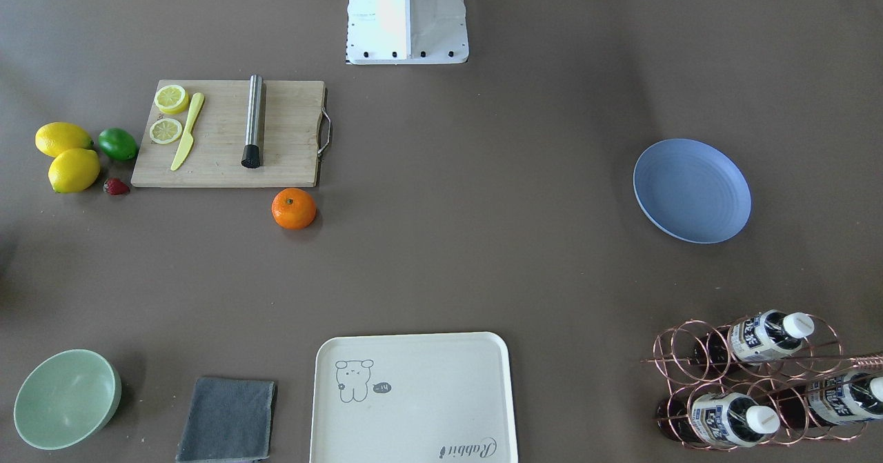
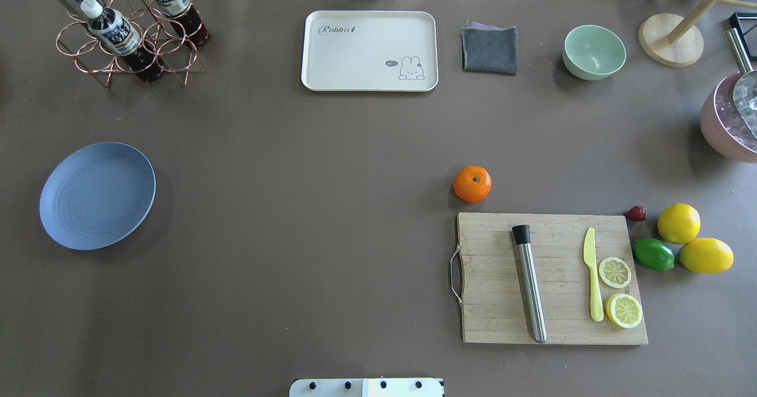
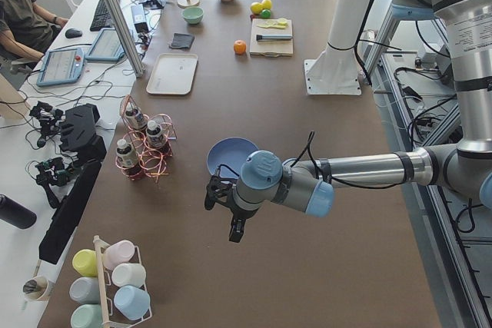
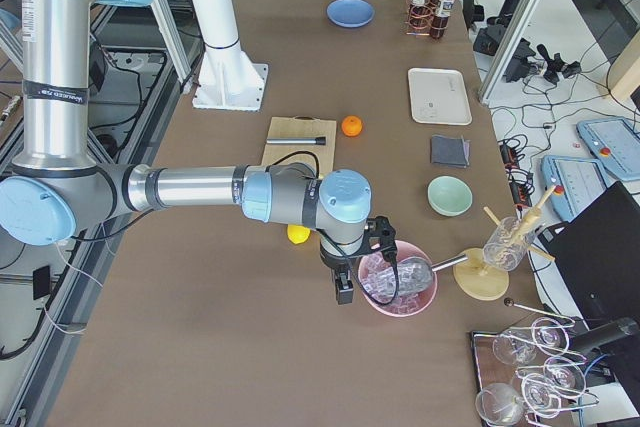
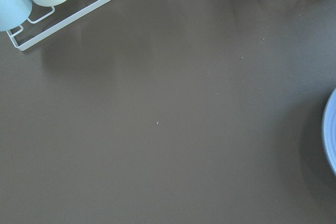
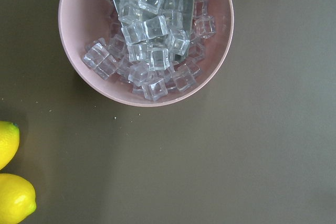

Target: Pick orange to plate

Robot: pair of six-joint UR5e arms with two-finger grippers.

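Beside board (image 2: 491, 278): orange (image 2: 472, 183) untouched | left fingers (image 3: 235, 230), right fingers (image 4: 343, 289): spread cannot tell

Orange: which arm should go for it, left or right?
Right, likely. The orange lies by the cutting board on the robot's right side; the right gripper hangs by the ice bowl at that end, the left gripper beyond the plate, opposite.

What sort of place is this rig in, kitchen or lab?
Likely a robotics lab bench staged as a drinks-prep counter: the left arm over the table, operator's tablets alongside, props like the cutting board and ice bowl.
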